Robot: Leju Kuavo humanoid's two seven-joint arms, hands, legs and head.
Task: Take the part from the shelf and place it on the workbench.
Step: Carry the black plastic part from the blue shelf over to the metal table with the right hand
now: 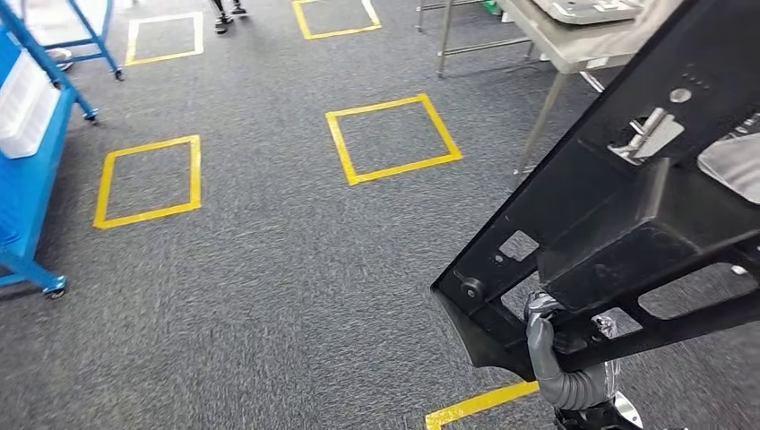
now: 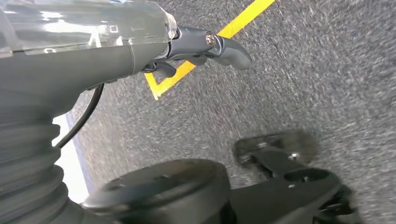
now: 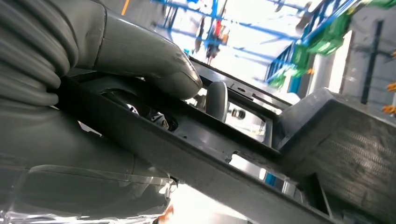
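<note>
The part [image 1: 627,215] is a large black frame with cut-outs and a raised block, filling the right side of the head view and tilted up to the right. My right hand [image 1: 560,358] grips its lower bar from below. In the right wrist view the thumb [image 3: 154,60] lies over the bar of the part [image 3: 196,158] and a finger [image 3: 217,100] hooks through an opening. My left hand [image 2: 205,46] hangs over the carpet, fingers apart, holding nothing. The grey workbench [image 1: 574,49] stands at the far right.
A blue wheeled shelf [image 1: 27,179] stands at the left edge. Yellow tape squares [image 1: 394,139] mark the grey carpet, and a tape strip [image 1: 479,403] lies near my feet. A person's feet [image 1: 228,16] show at the far end. A grey tray [image 1: 587,9] sits on the workbench.
</note>
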